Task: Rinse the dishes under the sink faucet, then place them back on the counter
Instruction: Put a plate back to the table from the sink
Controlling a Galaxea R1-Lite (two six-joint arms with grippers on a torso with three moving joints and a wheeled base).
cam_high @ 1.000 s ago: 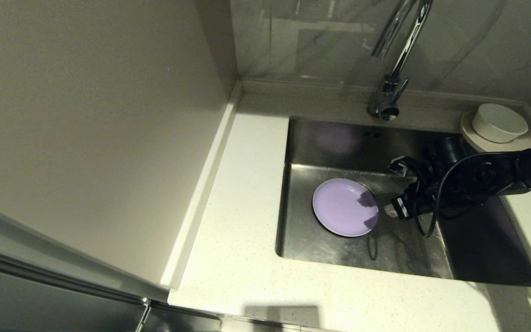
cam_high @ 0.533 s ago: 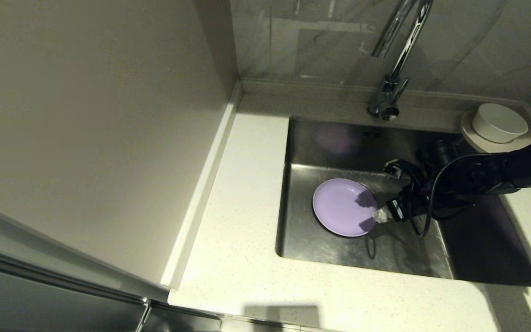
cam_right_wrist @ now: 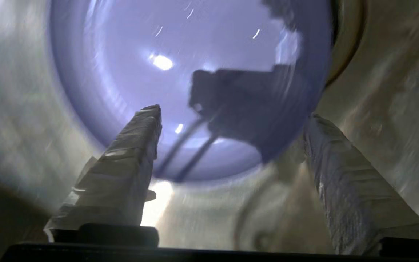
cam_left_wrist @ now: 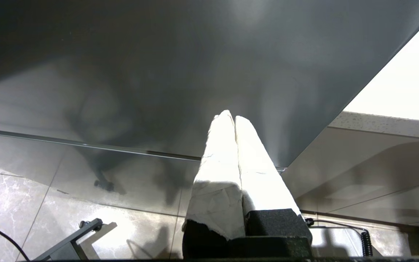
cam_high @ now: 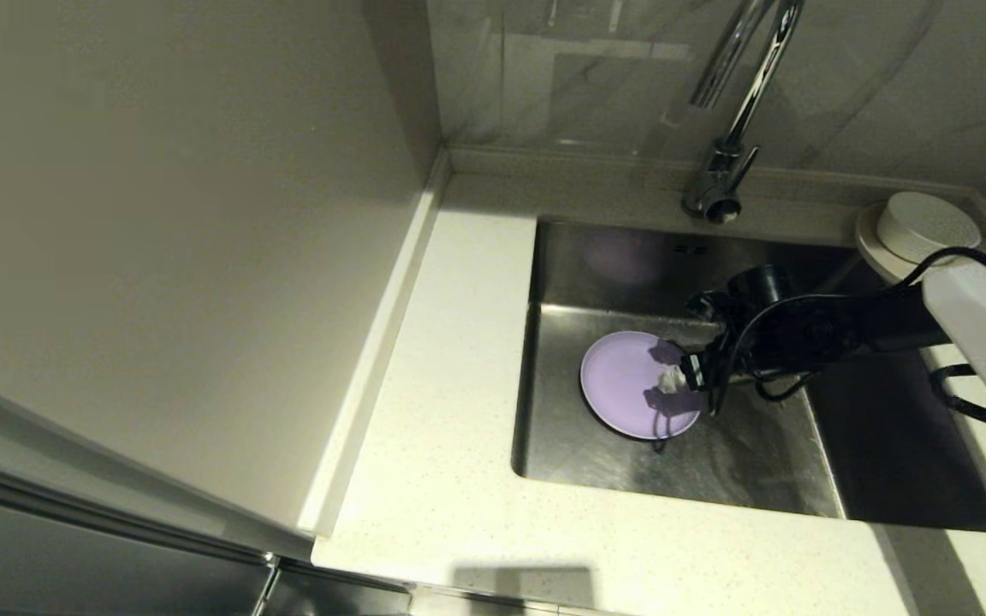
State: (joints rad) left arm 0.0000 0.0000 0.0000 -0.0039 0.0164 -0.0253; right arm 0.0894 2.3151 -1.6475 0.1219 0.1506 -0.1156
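The lilac plate [cam_high: 626, 381] [cam_right_wrist: 158, 54] lies flat on the floor of the steel sink [cam_high: 613, 466]. My right gripper [cam_high: 686, 340] [cam_right_wrist: 231, 116] reaches into the basin from the right and hangs open over the plate's right rim, holding nothing. One taped finger [cam_right_wrist: 136, 153] is over the plate and the other [cam_right_wrist: 340, 174] is beside its edge. The white bowl [cam_high: 925, 224] rests on the cream plate [cam_high: 874, 252] on the counter at the back right corner. The chrome faucet [cam_high: 745, 103] rises behind the sink. My left gripper [cam_left_wrist: 231, 117] is shut and empty, parked low beside a cabinet, out of the head view.
The speckled counter [cam_high: 459, 385] runs along the sink's left and front, with a raised rim against the wall. The drain shows partly behind the plate's right edge [cam_right_wrist: 347, 43]. A cable loop hangs under my right wrist [cam_high: 771, 389].
My right gripper has moved left across the sink, from beside the plate to over its right rim. The plate, bowl and cream plate have not moved.
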